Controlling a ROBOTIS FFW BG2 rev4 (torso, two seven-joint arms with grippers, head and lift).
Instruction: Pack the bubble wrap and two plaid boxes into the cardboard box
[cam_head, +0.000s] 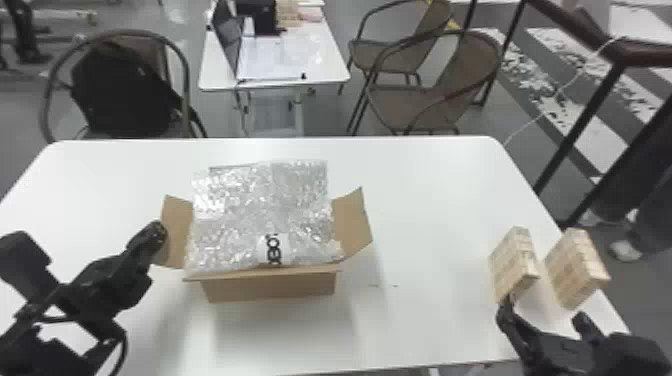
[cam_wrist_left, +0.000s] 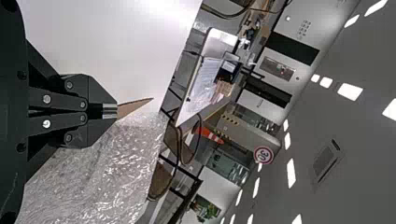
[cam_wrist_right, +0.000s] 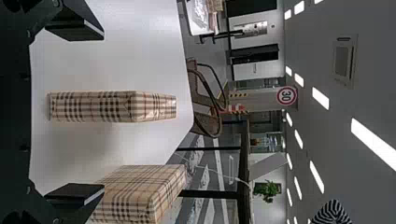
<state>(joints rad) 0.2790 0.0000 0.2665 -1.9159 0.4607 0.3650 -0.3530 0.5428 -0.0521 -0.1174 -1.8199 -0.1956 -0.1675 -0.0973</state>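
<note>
bubble wrap (cam_head: 260, 215) is lying over the mouth of the cardboard box (cam_head: 270, 287), its far part riding up over the far side; how deep it is sitting inside, cannot tell. carton is standing open on the tabletop (cam_head: 430, 200), left of middle, well in from both side edges. left gripper (cam_wrist_left: 111, 111) is closing flat, tips together on the left flap (cam_head: 175, 227), a point of cardboard poking out past them. both plaid boxes are waiting near the tabletop's right edge, towards its near right corner, standing on narrow sides with a gap between. right gripper (cam_head: 544, 311) is hanging at their near side with fingers wide apart and nothing in hold, the inner plaid box (cam_wrist_right: 112, 107) lining up between its fingers, the outer plaid box (cam_wrist_right: 144, 191) lying off beyond the outer finger. reading the step as going over from wrap to boxes, with the inner one seemingly first. next move is asking for a straight advance, the outer finger passing into the gap without nudging the neighbour, then an even squeeze and a lift clear. wrap is filling the mouth, so it may be needing pressing down before a box is fitting.
</note>
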